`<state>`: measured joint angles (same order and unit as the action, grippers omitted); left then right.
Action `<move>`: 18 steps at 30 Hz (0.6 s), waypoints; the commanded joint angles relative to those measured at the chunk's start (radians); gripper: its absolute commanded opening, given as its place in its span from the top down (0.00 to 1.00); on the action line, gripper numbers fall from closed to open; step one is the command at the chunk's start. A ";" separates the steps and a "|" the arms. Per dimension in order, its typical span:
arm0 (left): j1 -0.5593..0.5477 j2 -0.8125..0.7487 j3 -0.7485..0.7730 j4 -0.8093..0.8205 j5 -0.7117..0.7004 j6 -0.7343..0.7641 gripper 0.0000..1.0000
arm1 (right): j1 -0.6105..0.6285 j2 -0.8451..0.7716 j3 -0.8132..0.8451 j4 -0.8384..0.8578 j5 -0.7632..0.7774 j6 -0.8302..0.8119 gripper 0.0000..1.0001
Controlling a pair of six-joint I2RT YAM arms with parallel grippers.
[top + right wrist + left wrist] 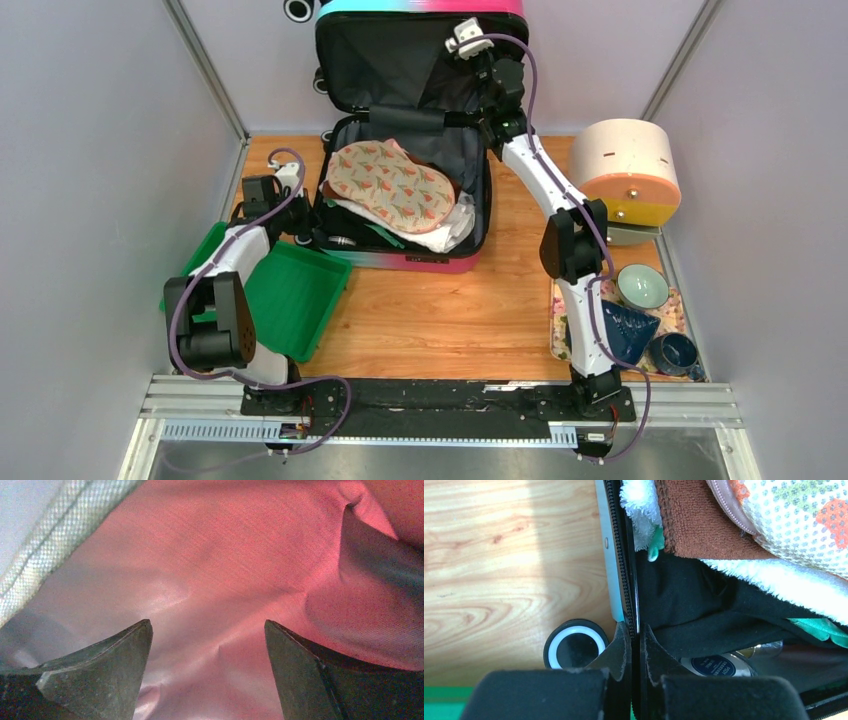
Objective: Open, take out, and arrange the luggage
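- The left gripper (636, 630) is pressed together on the thin zipper rim of the luggage (420, 262), pinching the lower shell's left edge near the front corner.
- Just beside that pinch, on the outside, sits a black wheel (576, 650) with a white ring, resting on the wooden table (450, 310).
- Inside the rim, the left wrist view shows dark lining, a brown cloth (694, 525), a white towel (774, 580) and a round tin (716, 666) with a dark blue label.
- The right gripper (207, 630) has its fingers spread wide, with nothing between them; it faces smooth fabric that looks pinkish, up at the raised lid.
- The luggage lies open at the far middle of the table, its lower shell flat and its lid upright at the back wall.
- A cream pouch (390, 185) with orange-red flowers lies on top of the contents.
- A green tray (295, 300) sits near the left arm; a cream-and-orange round container (625, 170) stands at the right.
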<state>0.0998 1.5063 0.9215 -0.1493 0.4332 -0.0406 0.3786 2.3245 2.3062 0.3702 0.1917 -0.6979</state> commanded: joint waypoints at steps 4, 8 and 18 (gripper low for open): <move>-0.028 -0.084 -0.073 -0.292 0.262 0.149 1.00 | -0.024 -0.019 -0.035 0.019 0.011 -0.014 0.08; -0.034 -0.107 -0.090 -0.340 0.291 0.205 1.00 | -0.029 0.045 0.044 0.029 0.022 -0.034 0.07; -0.069 -0.147 -0.110 -0.429 0.331 0.277 1.00 | -0.046 0.150 0.105 0.136 0.014 -0.084 0.02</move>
<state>0.0845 1.4052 0.8700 -0.2764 0.4431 0.1127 0.3683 2.4378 2.3817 0.4171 0.1829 -0.7483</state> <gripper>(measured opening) 0.035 0.971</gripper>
